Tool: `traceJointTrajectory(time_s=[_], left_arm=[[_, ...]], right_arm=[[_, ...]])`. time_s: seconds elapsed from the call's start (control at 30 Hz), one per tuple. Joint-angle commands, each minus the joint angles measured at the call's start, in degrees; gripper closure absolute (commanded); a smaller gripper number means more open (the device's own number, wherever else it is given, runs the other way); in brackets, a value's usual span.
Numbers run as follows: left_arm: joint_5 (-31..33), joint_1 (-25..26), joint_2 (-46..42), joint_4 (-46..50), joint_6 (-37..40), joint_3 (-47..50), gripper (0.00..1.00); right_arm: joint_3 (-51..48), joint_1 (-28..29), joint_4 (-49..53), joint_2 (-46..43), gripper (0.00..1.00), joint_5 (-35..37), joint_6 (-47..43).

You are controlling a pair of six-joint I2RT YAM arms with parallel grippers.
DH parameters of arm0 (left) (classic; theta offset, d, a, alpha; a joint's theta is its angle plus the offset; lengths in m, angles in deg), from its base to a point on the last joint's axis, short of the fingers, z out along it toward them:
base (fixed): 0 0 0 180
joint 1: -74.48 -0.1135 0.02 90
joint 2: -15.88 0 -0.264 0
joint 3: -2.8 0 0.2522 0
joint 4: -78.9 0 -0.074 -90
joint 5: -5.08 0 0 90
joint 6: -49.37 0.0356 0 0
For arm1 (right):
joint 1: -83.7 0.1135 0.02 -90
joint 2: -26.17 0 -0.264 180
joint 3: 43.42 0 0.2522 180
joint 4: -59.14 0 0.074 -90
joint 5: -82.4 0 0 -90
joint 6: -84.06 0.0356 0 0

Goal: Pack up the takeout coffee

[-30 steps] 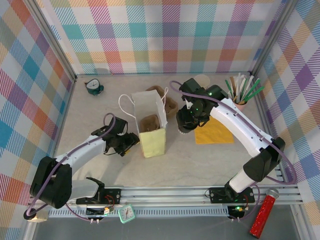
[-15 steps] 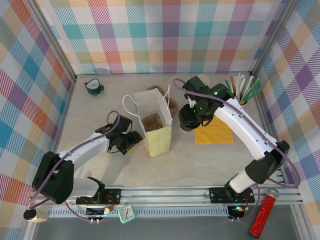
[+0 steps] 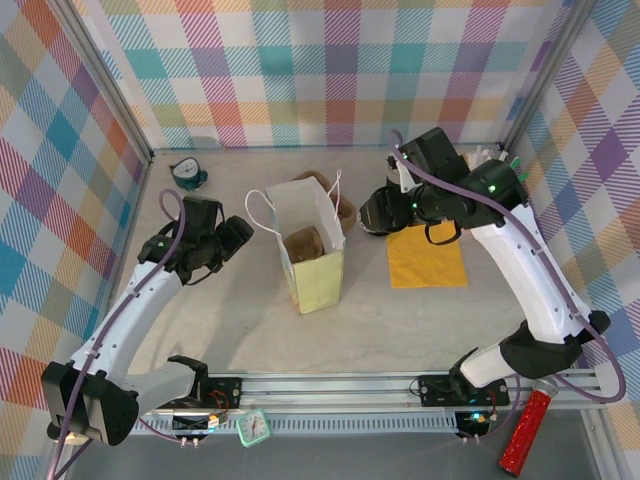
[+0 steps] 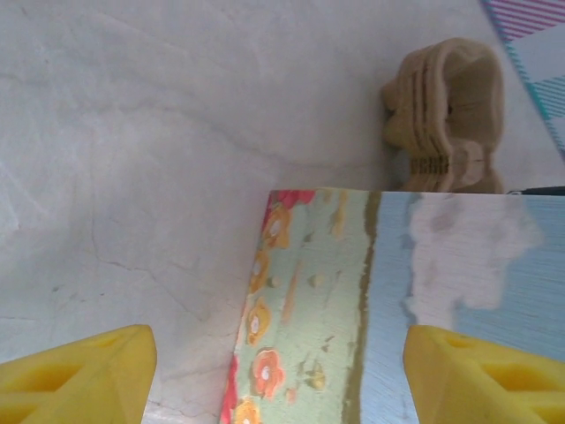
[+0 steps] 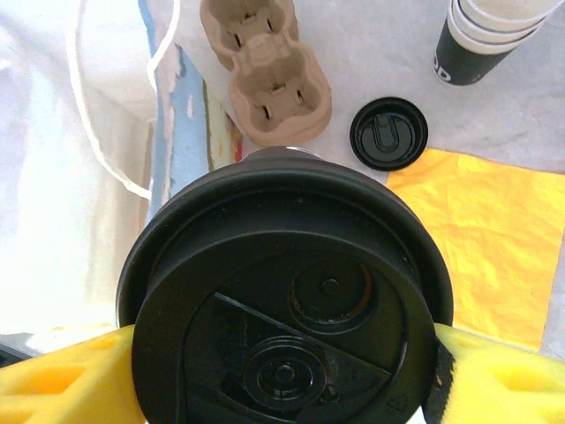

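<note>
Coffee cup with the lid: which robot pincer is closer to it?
Right. The right pincer grips the coffee cup, right of the paper bag. The left pincer is open on the bag's other side, far from the cup.

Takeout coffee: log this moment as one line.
right gripper: holds coffee cup | coffee cup: beside paper bag, not inside | left gripper: open, empty, facing paper bag

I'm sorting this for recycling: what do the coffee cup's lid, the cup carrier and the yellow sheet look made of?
Coffee cup lid: glossy moulded black plastic, judging by its sheen and embossed shapes. Cup carrier: matte brown moulded pulp, with a rough, fibrous look. Yellow sheet: probably thin paper, perhaps a napkin; it is matte with soft creases.
</note>
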Motion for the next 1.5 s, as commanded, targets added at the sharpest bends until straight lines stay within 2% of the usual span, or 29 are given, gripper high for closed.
traceJointTrajectory(time_s=[0.0,0.33,0.63,0.87,1.13,1.47], left_arm=[[-0.5,-0.3,0.1,2.4,0.6,-0.4,0.26],[-1.2,-0.3,-0.2,2.1,0.7,-0.8,0.26],[-1.2,-0.3,-1.2,2.6,0.7,-0.8,0.27],[-1.0,-0.3,-3.0,3.3,0.6,0.0,0.28],[-0.2,-0.3,-4.6,4.5,1.2,0.3,0.28],[-0.6,-0.3,-4.8,4.2,1.1,0.5,0.29]], right_arm=[[3.8,-0.3,1.7,0.4,0.27,-0.6,-0.7],[9.2,-0.3,-4.1,0.2,0.28,-3.8,-2.4],[8.9,0.0,-10.9,1.1,0.3,-11.0,-0.6],[9.0,2.9,-13.9,4.0,0.3,-13.8,1.1],[9.3,7.5,-14.8,6.7,0.3,-11.9,2.3],[9.6,7.8,-13.7,3.0,0.3,-4.0,-0.6]])
